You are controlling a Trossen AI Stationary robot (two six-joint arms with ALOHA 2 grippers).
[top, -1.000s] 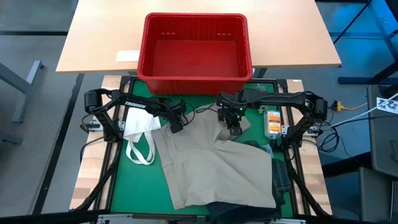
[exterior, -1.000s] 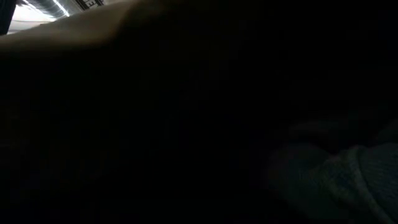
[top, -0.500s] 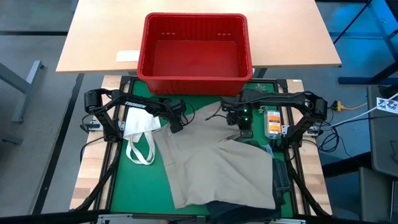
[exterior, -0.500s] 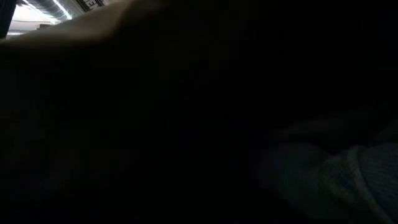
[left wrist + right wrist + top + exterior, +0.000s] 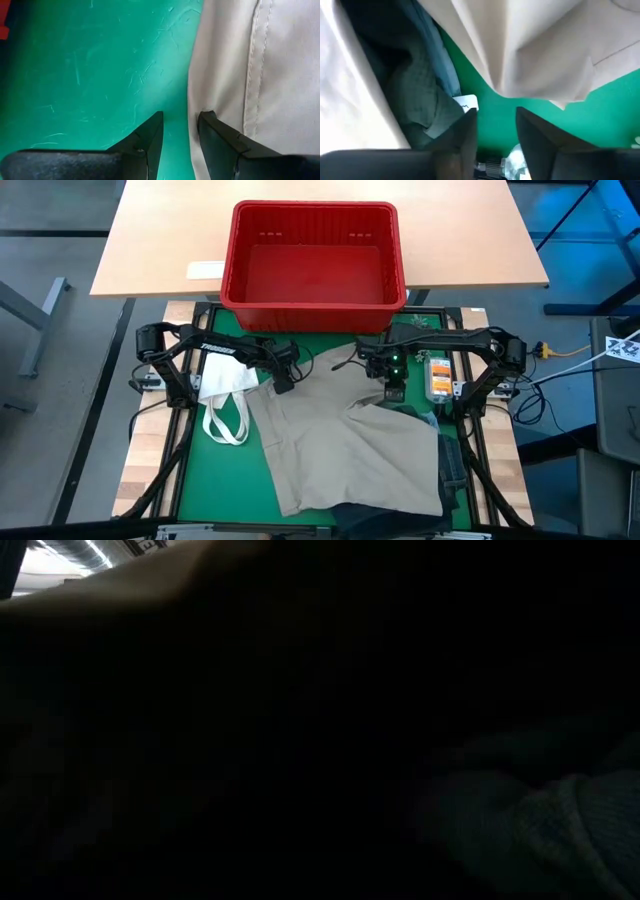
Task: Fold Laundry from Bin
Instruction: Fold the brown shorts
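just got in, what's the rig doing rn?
Laundry folding. The red bin looks empty. A khaki-beige garment is spread on the green mat, partly over darker pieces at the near edge. The left end effector sits at the garment's far-left edge, fingers slightly apart with nothing between them. The right end effector hovers over the far-right corner, open and holding nothing. A white tote bag lies to the left.

Both arms reach inward, low over the table, just below frame centre.

Left gripper (image 5: 285, 379) sits left of centre, elbow folded at far left; its fingers (image 5: 150, 137) stand slightly apart, nothing between. Right gripper (image 5: 394, 388) sits right of centre, elbow at far right; fingers (image 5: 535, 135) parted, nothing gripped.
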